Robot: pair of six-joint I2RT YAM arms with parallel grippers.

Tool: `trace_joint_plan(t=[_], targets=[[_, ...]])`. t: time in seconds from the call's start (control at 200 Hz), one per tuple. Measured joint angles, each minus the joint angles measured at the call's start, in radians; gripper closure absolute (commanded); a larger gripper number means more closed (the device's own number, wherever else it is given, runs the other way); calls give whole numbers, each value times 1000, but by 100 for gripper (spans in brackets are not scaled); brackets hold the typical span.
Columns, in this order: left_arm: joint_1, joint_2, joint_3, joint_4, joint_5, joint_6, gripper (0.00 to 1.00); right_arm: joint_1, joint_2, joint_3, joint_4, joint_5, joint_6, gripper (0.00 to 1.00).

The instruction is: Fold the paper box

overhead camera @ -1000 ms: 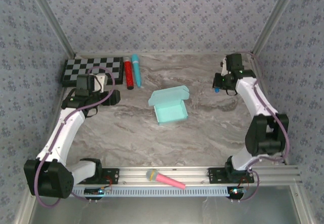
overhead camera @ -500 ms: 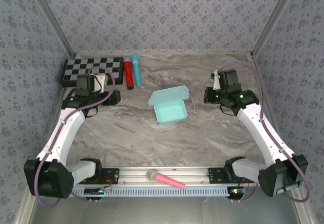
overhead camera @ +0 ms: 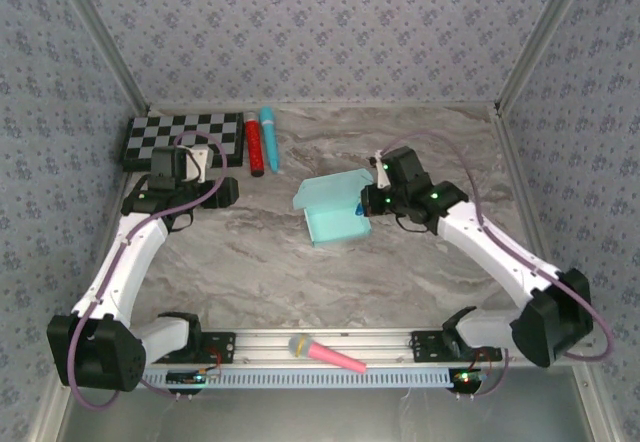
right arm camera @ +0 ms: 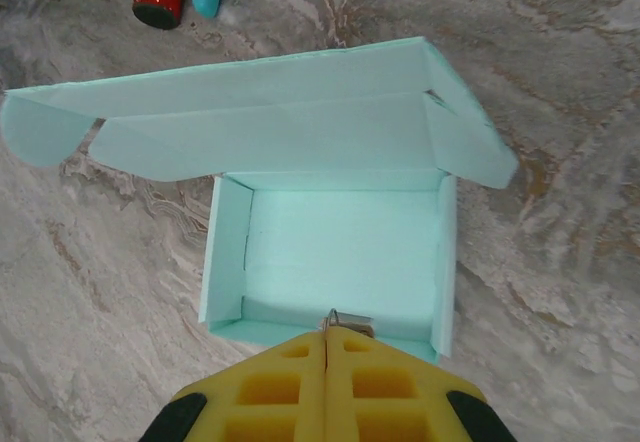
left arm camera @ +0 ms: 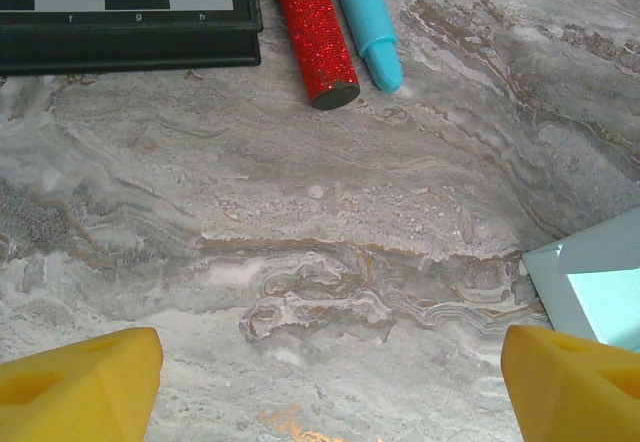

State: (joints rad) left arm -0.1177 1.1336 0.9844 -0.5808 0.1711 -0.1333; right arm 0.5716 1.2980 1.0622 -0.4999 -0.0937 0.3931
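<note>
One each: paper box (overhead camera: pixel 337 214), checkerboard (overhead camera: pixel 185 139), red tube (overhead camera: pixel 254 147), turquoise marker (overhead camera: pixel 269 137), perhaps a microphone (overhead camera: pixel 327 353).

bare table (overhead camera: pixel 250 262) lies free under my wide-open left gripper (left arm camera: pixel 325 387), up to the red tube (left arm camera: pixel 315 32), marker (left arm camera: pixel 365 22) and checkerboard (left arm camera: pixel 120 12) ahead. mid-table the box (right arm camera: pixel 340 242) with its raised lid stands right before my closed right gripper (right arm camera: pixel 327 337).

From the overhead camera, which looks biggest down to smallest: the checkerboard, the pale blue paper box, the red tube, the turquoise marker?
1. checkerboard
2. paper box
3. red tube and turquoise marker: they look about alike, so I won't rank them.
</note>
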Motion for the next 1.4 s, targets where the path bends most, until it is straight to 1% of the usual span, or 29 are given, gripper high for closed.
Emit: trace_joint_plan(t=[0.245,0.36,0.59,0.655,0.755,0.79,0.865,0.984,1.214,1.324,1.399], targets=[[0,0,0,0,0,0,12,61,140,-2,87,25,17,100],[0,0,0,0,1,0,12,82,198,-2,101,54,26,100],[0,0,0,0,1,0,12,109,294,4,116,72,37,99],[0,0,0,0,0,0,12,117,315,11,116,71,37,95],[0,0,0,0,1,0,12,128,343,30,116,71,38,82],[0,0,0,0,1,0,12,130,351,35,116,71,42,80],[0,0,0,0,1,0,12,134,357,39,116,71,41,75],[0,2,0,0,1,0,12,134,357,42,117,71,36,69],[0,18,0,0,23,-11,12,134,339,42,116,80,33,69],[-4,33,0,0,46,-24,14,134,285,42,116,98,23,69],[-24,55,5,-3,52,-34,16,134,232,40,116,113,16,69]])
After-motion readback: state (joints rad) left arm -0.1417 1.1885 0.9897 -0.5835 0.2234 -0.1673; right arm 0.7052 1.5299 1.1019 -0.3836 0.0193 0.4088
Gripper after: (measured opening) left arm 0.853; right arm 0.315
